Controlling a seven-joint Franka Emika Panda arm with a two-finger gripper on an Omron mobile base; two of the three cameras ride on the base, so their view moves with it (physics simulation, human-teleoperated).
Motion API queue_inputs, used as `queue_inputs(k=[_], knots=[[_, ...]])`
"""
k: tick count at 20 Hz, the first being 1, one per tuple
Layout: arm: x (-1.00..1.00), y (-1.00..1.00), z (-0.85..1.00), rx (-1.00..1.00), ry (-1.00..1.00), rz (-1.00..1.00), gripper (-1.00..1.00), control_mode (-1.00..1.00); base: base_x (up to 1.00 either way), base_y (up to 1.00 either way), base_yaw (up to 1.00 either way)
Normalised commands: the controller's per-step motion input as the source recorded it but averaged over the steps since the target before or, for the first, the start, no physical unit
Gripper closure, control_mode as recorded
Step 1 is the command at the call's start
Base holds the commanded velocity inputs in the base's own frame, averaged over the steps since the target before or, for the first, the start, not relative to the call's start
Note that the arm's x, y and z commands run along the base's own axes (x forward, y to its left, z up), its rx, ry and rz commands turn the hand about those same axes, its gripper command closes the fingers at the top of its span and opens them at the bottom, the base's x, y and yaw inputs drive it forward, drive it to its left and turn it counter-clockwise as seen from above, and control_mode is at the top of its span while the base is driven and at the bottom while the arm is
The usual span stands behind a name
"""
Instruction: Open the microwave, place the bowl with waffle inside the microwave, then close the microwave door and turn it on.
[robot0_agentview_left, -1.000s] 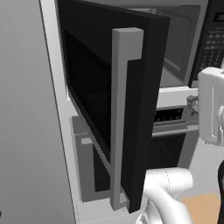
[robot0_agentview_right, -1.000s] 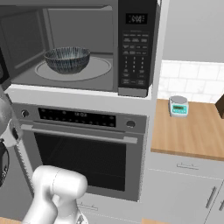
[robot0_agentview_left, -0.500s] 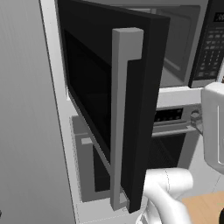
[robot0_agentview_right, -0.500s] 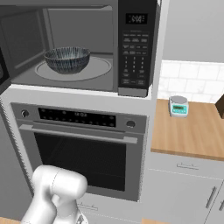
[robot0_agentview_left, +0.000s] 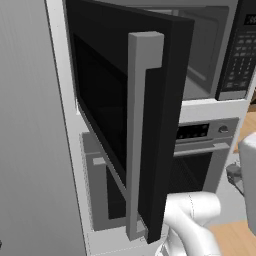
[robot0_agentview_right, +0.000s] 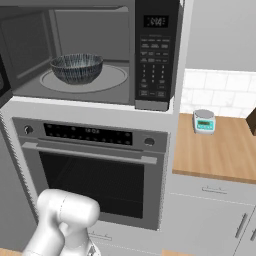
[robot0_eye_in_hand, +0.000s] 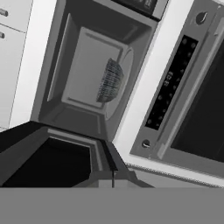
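Note:
The microwave (robot0_agentview_right: 100, 50) stands open, its dark cavity in full view. Inside it, on the round turntable, sits the blue patterned bowl (robot0_agentview_right: 77, 67); I cannot make out what is in it. In the rolled hand view the bowl (robot0_eye_in_hand: 109, 81) appears on its side in the cavity. The microwave door (robot0_agentview_left: 125, 110) is swung far out toward the left base camera, its grey vertical bar handle (robot0_agentview_left: 142, 135) facing me. My gripper (robot0_eye_in_hand: 113, 178) is shut with nothing in it, held in front of the open cavity just past the door's edge (robot0_eye_in_hand: 48, 159).
The black keypad panel (robot0_agentview_right: 152, 55) sits right of the cavity. Below is the grey oven (robot0_agentview_right: 95, 165) with its horizontal handle. A wooden counter (robot0_agentview_right: 220, 155) to the right carries a small white scale (robot0_agentview_right: 204, 121). My white arm (robot0_agentview_left: 192, 220) rises beside the open door.
My white hand has sunk lower and further right in the left base view and left the right base view's left edge. Bowl and door have not moved.

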Motion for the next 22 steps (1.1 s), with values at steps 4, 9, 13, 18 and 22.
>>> queue_inputs(k=[4,9,13,18,22], knots=[[-0.55,0.06,-0.02,0.00,-0.03,0.00,1.00,-1.00,0.00,0.00,0.00],[-0.14,0.26,-0.11,-0.03,-0.01,0.00,1.00,-1.00,0.00,0.00,0.00],[-0.07,0.42,-0.06,-0.12,-0.04,0.00,1.00,-1.00,0.00,0.00,0.00],[-0.20,0.51,-0.16,-0.28,-0.13,0.00,1.00,-1.00,0.00,0.00,0.00],[-0.04,0.54,-0.19,-0.36,-0.01,0.00,1.00,-1.00,0.00,0.00,0.00]])
